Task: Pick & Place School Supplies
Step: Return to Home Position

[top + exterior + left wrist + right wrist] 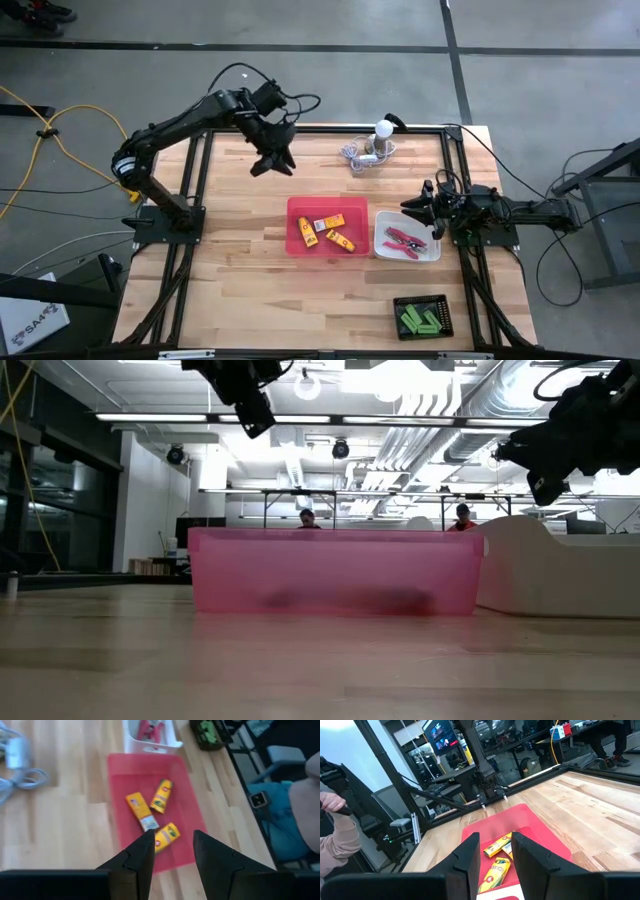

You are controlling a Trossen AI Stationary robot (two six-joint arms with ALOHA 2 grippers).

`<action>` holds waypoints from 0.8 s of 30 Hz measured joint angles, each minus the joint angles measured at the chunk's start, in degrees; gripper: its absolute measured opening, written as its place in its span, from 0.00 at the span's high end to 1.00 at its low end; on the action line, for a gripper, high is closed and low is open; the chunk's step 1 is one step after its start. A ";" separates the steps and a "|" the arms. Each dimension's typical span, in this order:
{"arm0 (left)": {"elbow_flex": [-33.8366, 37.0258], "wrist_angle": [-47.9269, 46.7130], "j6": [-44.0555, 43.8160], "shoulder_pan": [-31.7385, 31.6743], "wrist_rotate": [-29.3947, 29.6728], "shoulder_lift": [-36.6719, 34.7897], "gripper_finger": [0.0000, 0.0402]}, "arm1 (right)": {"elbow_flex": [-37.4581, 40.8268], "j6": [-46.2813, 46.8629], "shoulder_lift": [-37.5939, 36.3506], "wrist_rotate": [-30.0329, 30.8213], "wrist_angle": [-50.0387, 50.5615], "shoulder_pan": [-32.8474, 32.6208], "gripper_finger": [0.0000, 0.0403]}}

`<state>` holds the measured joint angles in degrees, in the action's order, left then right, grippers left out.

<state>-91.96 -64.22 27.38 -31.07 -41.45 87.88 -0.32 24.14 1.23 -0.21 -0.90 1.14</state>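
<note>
Three yellow-orange blocks lie flat on the floor of the pink tray, also in the left wrist view and the right wrist view. Pink-handled pliers lie in the white tray. Green sticks fill the black tray. My left gripper hangs open in the air, off the pink tray's far-left corner. My right gripper is open and raised above the white tray's far edge. In the wrist views the left fingertips and right fingertips stand apart with nothing between them.
A white bulb-like object with a grey cord lies near the table's far edge. In the low view the pink tray and the white tray stand side by side. Bare wood spreads to the left and the near side. A person's sleeve shows beyond the table.
</note>
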 joint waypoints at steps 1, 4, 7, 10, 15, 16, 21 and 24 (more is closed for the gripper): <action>0.46 -0.06 -0.12 0.68 -0.04 -0.09 0.67 | 0.00 0.02 0.00 0.00 0.01 -0.01 0.75; 3.18 -1.35 2.36 1.96 -4.08 -0.27 0.67 | 0.00 0.00 0.00 0.00 -0.01 -0.01 0.75; 8.80 -2.16 5.81 2.79 -7.59 -1.99 0.67 | 0.00 0.00 0.00 0.02 -0.01 0.00 0.75; 17.16 3.36 5.07 3.61 -9.07 -4.16 0.67 | 0.00 0.00 0.00 0.01 -0.01 -0.01 0.75; 31.31 23.10 -3.10 4.92 -11.37 -9.29 0.67 | 0.00 0.00 0.00 0.00 -0.01 -0.01 0.75; 33.84 27.07 -5.11 5.14 -11.31 -10.19 0.67 | 0.00 0.00 0.00 0.02 -0.01 -0.01 0.75; 44.16 46.79 -14.86 5.51 -9.68 -14.46 0.67 | 0.00 0.00 0.00 0.00 -0.01 -0.01 0.75; 50.09 56.80 -19.46 5.51 -7.23 -16.99 0.67 | 0.00 0.00 0.00 0.00 -0.01 -0.01 0.75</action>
<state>-41.87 -7.42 7.91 -25.56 -48.68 70.90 -0.32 24.14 1.23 -0.21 -0.91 1.13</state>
